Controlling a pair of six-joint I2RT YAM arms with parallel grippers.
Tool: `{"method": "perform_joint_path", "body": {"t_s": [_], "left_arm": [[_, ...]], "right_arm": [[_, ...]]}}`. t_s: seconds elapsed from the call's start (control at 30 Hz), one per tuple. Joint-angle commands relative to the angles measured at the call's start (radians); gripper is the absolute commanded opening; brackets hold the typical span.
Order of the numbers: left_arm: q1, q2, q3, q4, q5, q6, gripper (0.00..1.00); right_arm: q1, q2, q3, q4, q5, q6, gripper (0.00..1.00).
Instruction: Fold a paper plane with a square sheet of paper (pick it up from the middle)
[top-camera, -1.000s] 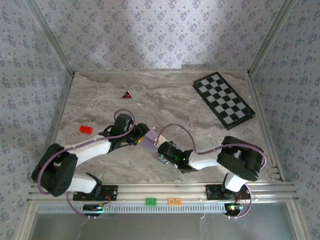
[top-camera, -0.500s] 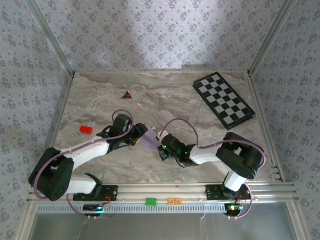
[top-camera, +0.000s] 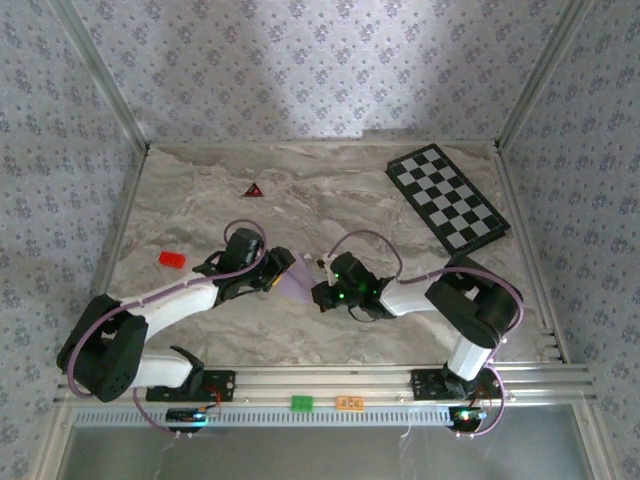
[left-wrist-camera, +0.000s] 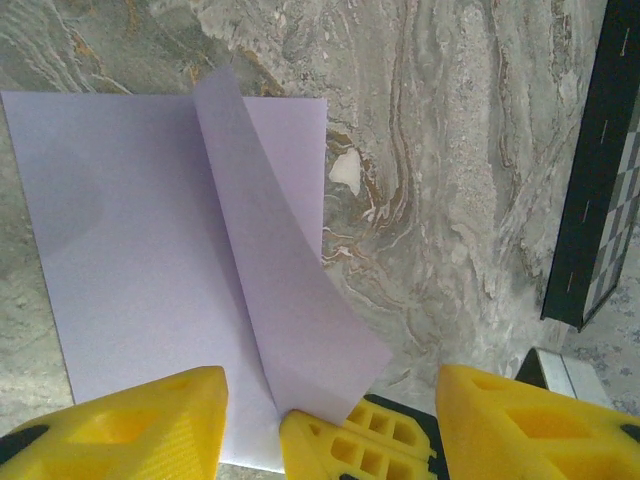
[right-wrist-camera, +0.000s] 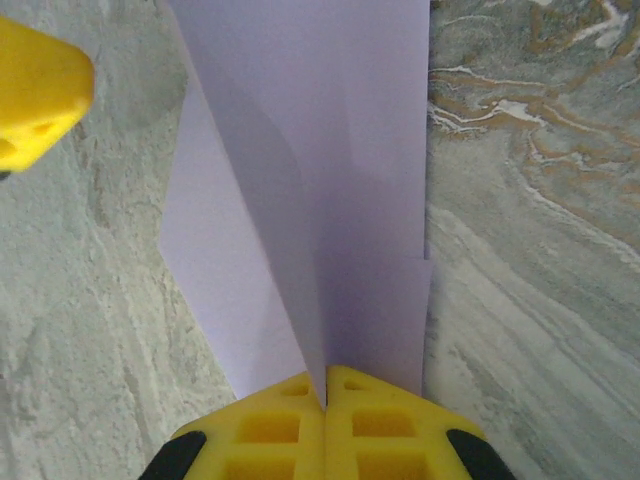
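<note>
The square sheet of paper (left-wrist-camera: 130, 230), pale lilac, lies on the marble table with one flap lifted along a crease. My right gripper (right-wrist-camera: 325, 385) is shut on the near edge of that raised flap (right-wrist-camera: 330, 150). In the top view the sheet (top-camera: 298, 276) sits between the two grippers, and the right gripper (top-camera: 325, 292) is at its right side. My left gripper (left-wrist-camera: 328, 380) stands open over the sheet's edge, its yellow fingers (left-wrist-camera: 130, 420) either side of the right gripper's tips and touching no paper. One left fingertip (right-wrist-camera: 40, 85) shows in the right wrist view.
A black-and-white checkered board (top-camera: 447, 199) lies at the back right, and its dark edge (left-wrist-camera: 600, 200) is in the left wrist view. A small dark red triangle (top-camera: 253, 189) sits at the back. A red block (top-camera: 172, 259) lies behind the left forearm.
The right gripper has carried the paper's flap a little farther from the near edge, and its forearm has swung back. The left arm has hardly moved.
</note>
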Motion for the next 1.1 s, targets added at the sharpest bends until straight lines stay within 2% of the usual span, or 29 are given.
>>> {"method": "perform_joint_path", "body": {"t_s": [0.0,0.2,0.33,0.53,0.87,1.07], "left_arm": [[-0.003,-0.013,0.016,-0.023,0.018,0.032,0.54],[-0.001,-0.003,0.009,-0.015,0.028,0.04,0.34],[0.0,0.008,0.008,0.005,0.042,0.042,0.26],[0.004,0.047,0.014,0.058,0.099,0.059,0.23],[0.003,0.09,0.028,0.113,0.142,0.067,0.22],[-0.001,0.107,0.024,0.148,0.154,0.053,0.21]], "right_arm": [[-0.018,0.039,0.014,-0.046,-0.088,0.076,0.0],[-0.047,0.077,0.02,-0.026,-0.162,0.175,0.0],[-0.053,0.094,0.014,-0.007,-0.176,0.208,0.0],[-0.057,0.087,-0.005,0.002,-0.159,0.234,0.0],[-0.06,-0.101,-0.105,-0.088,0.045,0.242,0.0],[-0.044,-0.117,-0.12,-0.078,0.036,0.253,0.0]]}}
